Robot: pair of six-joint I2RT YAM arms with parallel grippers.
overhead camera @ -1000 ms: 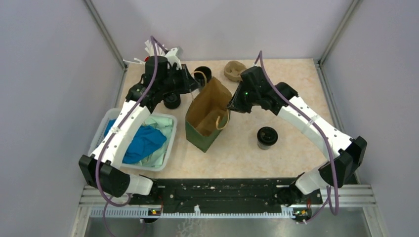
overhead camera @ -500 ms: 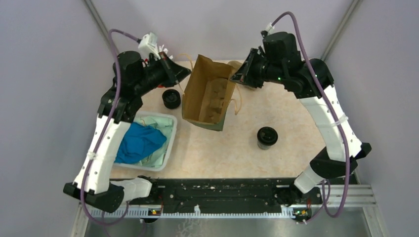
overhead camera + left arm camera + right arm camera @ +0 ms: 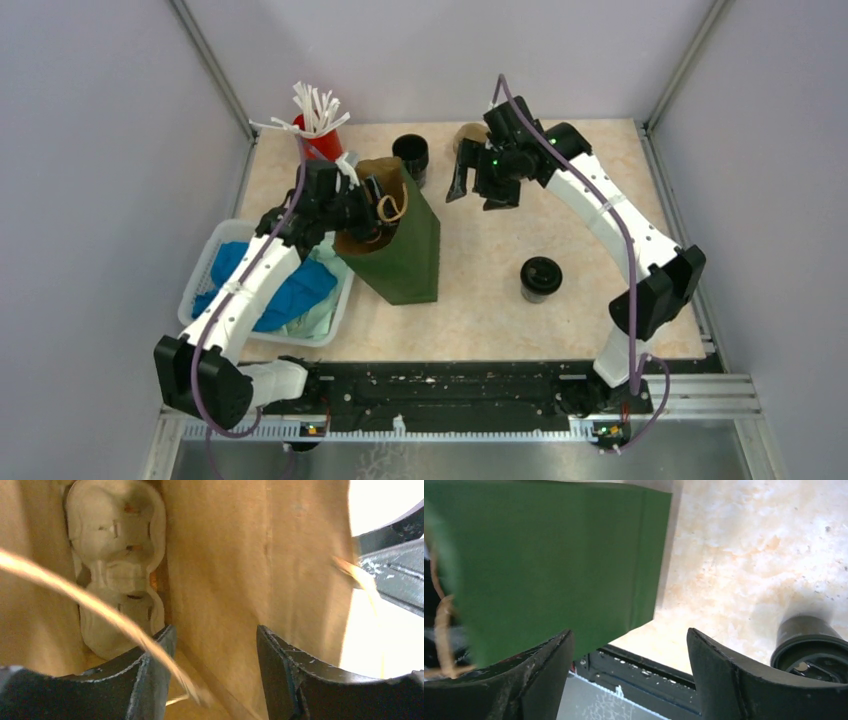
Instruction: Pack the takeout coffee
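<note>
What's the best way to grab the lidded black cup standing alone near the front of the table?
Grip the cup around its body just under the lid, coming from above. It stands upright with room on every side, and the wider lid rim should resist slipping.

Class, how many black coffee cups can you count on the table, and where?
2. One black cup stands right of the green bag, nearer the front. A second black cup stands at the back, beyond the bag. Others may be hidden by the bag or left arm.
</note>
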